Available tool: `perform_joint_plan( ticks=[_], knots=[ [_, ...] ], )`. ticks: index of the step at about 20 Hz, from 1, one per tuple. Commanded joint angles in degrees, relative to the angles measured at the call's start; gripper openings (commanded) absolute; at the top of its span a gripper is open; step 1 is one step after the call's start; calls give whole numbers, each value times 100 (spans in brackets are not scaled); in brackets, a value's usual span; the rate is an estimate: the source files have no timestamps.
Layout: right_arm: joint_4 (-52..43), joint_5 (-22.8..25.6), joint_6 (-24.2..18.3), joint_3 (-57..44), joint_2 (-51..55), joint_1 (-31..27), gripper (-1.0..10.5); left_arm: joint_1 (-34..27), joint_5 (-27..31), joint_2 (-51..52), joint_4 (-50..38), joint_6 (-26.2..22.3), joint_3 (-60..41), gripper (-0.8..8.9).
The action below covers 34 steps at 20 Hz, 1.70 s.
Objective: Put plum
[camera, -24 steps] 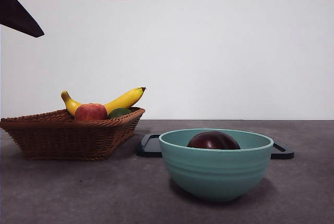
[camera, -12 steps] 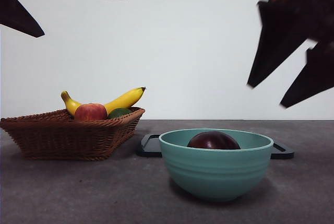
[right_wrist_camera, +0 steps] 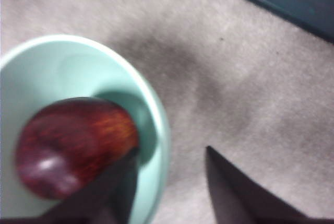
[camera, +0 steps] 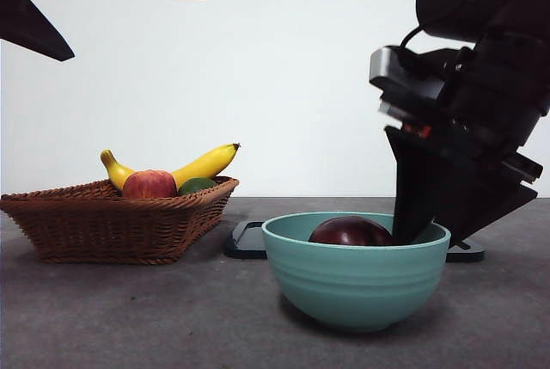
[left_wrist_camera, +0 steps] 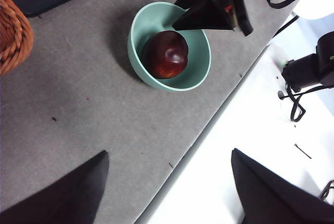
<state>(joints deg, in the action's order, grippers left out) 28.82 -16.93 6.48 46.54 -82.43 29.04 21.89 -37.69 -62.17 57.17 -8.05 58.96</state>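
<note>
Front view: nearest to us we see one green bowl (camera: 356,281) on the gray table (camera: 129,317). One plum (camera: 351,231) sits inside it, dark and shiny. We only see the top of the plum here, because the bowl's wall hides the rest. The left wrist view looks down from above and shows the plum whole in the bowl.

The right gripper (camera: 434,236) is big and dark and reaches down at the bowl's rim. Its jaws are spread apart and hold nothing. In the right wrist view one jaw is inside the bowl just beside the plum and the other is outside the rim. That picture is blurry.

Behind the bowl lies one dark tray (camera: 247,242), mostly hidden. Farther back and to the side stands one brown basket (camera: 103,218). In it we count one banana (camera: 203,164), one red apple (camera: 149,184) and one small green fruit (camera: 197,185), half hidden.

The left gripper (left_wrist_camera: 167,192) waits high up, jaws wide and empty.
</note>
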Motion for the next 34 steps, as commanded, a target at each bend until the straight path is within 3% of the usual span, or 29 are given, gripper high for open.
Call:
perform_joint_plan(
  ticks=[1,5,12,18,28,34],
  knots=[
    [-138,48,63,35,-142,63,100,26,-37,-31,-79,-72,52,373],
    [-221,39,63,35,-144,90,14,26,-37,-31,-173,-72,52,373],
    [-81,-103,236,442,-28,83,14,26,-37,-31,-286,-72,55,373],
    [114,236,199,1360,-114,-195,13,26,-37,-31,-286,-72,55,373],
    [337,240,7,3410,-2052,-1062,13,26,-37,-31,-282,-70,55,373],
    [39,219,-4,3499,-2780,-1193,13,26,-37,-31,-284,-72,55,373]
  ],
)
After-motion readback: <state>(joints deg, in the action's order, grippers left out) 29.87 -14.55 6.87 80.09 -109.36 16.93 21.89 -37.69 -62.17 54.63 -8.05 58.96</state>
